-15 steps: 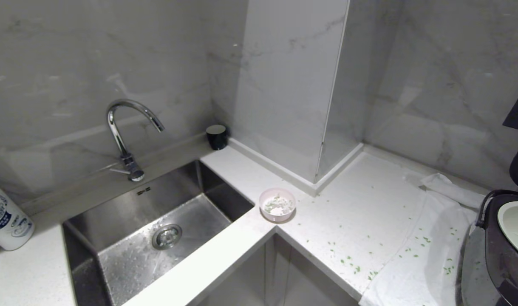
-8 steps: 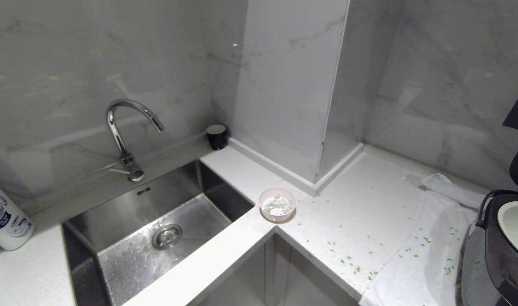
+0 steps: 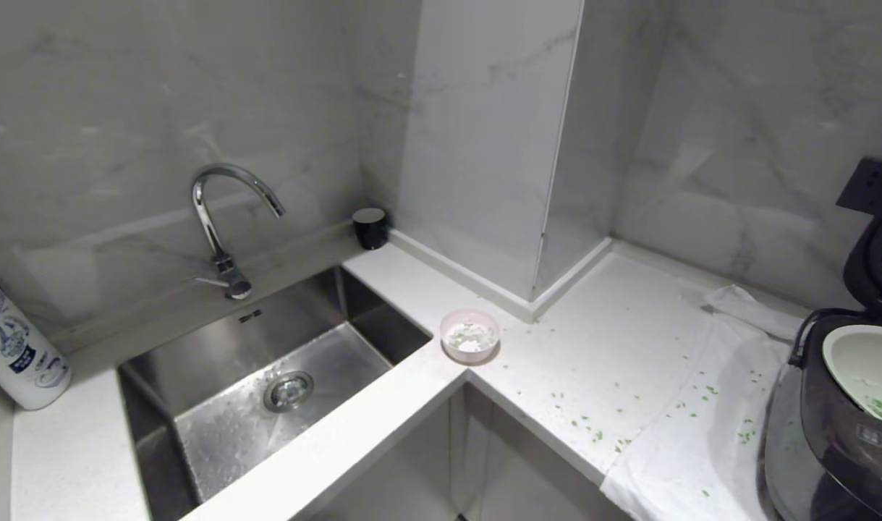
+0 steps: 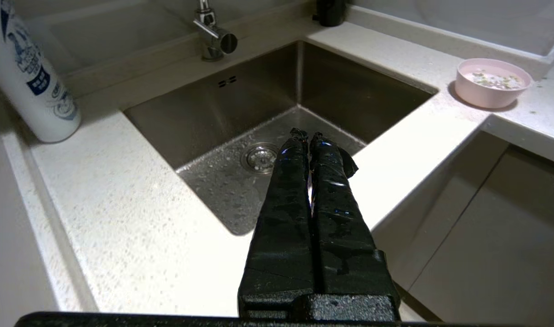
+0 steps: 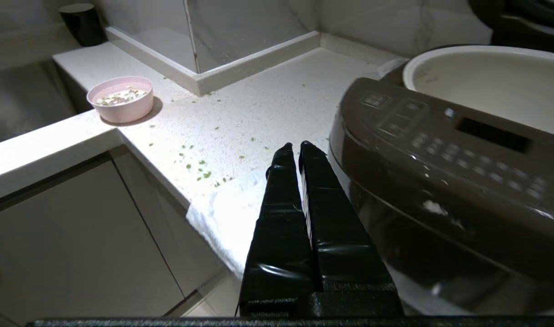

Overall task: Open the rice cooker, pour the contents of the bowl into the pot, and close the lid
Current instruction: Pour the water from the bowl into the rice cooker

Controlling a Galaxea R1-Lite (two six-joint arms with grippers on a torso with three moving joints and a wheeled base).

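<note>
Still full: bowl (image 3: 470, 336) on counter (image 3: 614, 362) corner beside sink (image 3: 281, 376), well apart from cooker (image 3: 838, 427), lid (image 3: 875, 264) up. Probably light, smooth, spill-prone; best pinched at rim, kept level. Left pincer (image 4: 306, 135) and right pincer (image 5: 293, 146) clenched, empty.

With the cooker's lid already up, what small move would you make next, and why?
Probably open the left gripper and reach toward the bowl. The bowl sits untouched at the counter's inner corner holding green bits, the pot stands uncovered, and both grippers are shut on nothing; the right gripper hangs by the cooker.
</note>
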